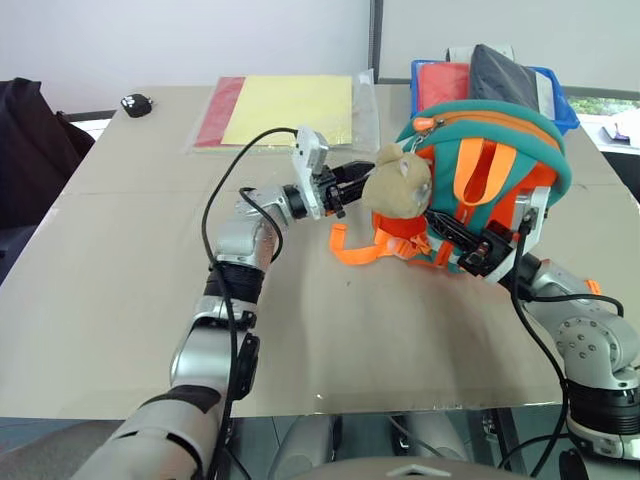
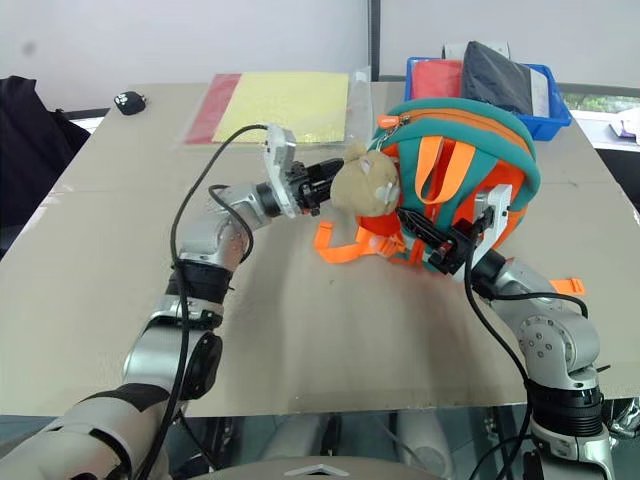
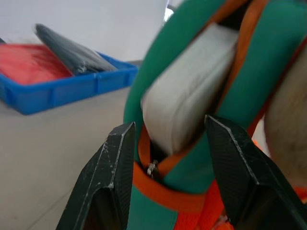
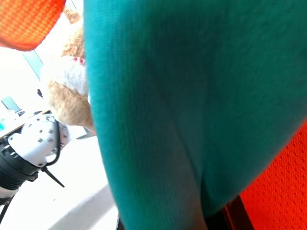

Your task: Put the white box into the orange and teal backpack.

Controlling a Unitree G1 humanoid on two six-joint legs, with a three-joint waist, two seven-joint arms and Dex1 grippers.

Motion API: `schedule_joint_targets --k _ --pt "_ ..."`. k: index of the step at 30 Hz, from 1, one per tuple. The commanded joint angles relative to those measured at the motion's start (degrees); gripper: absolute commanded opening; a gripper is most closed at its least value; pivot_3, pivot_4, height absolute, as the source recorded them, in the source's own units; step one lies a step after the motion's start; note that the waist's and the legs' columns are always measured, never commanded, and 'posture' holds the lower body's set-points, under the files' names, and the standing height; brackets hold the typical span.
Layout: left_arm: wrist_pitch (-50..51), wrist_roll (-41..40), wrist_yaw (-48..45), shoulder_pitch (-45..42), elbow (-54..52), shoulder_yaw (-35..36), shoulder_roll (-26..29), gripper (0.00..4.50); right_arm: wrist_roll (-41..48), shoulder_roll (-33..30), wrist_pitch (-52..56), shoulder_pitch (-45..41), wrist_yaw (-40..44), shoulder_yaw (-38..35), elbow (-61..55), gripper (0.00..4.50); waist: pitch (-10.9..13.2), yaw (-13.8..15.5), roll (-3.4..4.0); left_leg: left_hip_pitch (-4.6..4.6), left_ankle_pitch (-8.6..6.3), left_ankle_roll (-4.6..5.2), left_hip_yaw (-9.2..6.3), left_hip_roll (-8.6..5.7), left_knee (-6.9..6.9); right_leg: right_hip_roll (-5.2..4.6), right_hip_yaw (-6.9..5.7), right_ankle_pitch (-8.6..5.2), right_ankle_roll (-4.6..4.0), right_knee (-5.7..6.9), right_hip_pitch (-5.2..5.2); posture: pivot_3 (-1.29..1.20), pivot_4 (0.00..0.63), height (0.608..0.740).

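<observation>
**Operator:** Locate the white box [image 3: 192, 86] and give its bearing from the nearer gripper.

**Technician:** In the left wrist view the box sits part-way inside the orange and teal backpack [image 1: 500, 160], in the open zip mouth, one rounded end still protruding. It lies directly ahead of the left gripper [image 3: 170, 143], between and just beyond the two black fingers [image 3: 115, 167]. Its long axis appears to run away from the gripper, deeper into the bag.

**Operator:** State of that gripper?

**Technician:** Jaws part open, spaced wider than the protruding end. No clear contact with the box. Nothing is held.

**Operator:** Which arm is nearer?

**Technician:** The left. In the left eye view it reaches in from frame left toward the tan plush head [image 1: 400, 180] at centre. The right gripper [image 1: 470, 245] is at the bag's lower edge, centre right. Its jaws are closed; the right wrist view shows teal fabric pressed close, so it is judged to be clamping the bag.

**Operator:** Containers?

**Technician:** Backpack: holds the box, partially inserted. Blue plastic bin [image 1: 565, 105], upper right: holds a red item and a dark item. A clear sleeve with yellow and red sheets [image 1: 280, 110] lies flat at upper centre.

**Operator:** Requirement for the next move?

**Technician:** Judged: push along the long axis until the end clears the zip.
</observation>
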Motion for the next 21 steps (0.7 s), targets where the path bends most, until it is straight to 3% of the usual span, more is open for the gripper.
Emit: schedule_joint_targets --k 1,5,9,17,21 --pt "-8.2 3.6 -4.5 -5.4 8.6 -0.7 0.8 2.35 0.4 0.1 -0.8 -0.7 -0.2 0.0 -2.2 0.0 0.0 0.0 0.0 -0.01 0.0 0.0 0.0 0.0 0.0 0.0 0.0 0.0 0.0 -0.01 0.0 0.0 0.15 0.74" --pt "-12.9 3.2 -8.2 -11.2 18.2 2.1 -0.5 2.35 0.3 0.3 -0.9 -0.4 -0.6 0.2 -2.6 0.0 0.0 0.1 0.0 -0.02 0.0 0.0 0.0 -0.03 0.02 0.02 -0.02 0.0 0.0 0.0 0.0 0.0 0.15 0.74" --pt "-12.7 2.0 -14.7 -13.8 21.4 2.9 -2.0 2.35 0.1 0.7 -1.1 -0.1 -1.0 0.5 -3.0 0.0 0.0 0.0 0.0 -0.04 0.0 0.01 0.0 -0.04 0.01 0.04 -0.03 0.0 0.0 0.0 0.0 0.0 0.15 0.74" --pt "-13.9 4.7 -17.8 -16.8 26.7 3.3 -2.0 2.35 -0.2 1.0 -1.4 0.0 -1.3 0.9 -3.3 0.0 0.0 -0.1 0.0 -0.02 0.0 0.01 0.0 -0.04 0.01 0.08 -0.03 0.0 0.0 0.02 0.0 0.0 0.15 0.74" --pt "-14.7 6.1 -17.5 -17.5 28.3 3.2 -1.9 0.51 -0.3 1.1 -1.5 0.0 -1.1 0.9 -3.2 0.0 0.0 -0.1 0.0 -0.02 0.0 0.01 0.0 -0.04 0.02 0.08 -0.03 0.0 0.0 0.03 0.0 0.0 0.15 0.74"
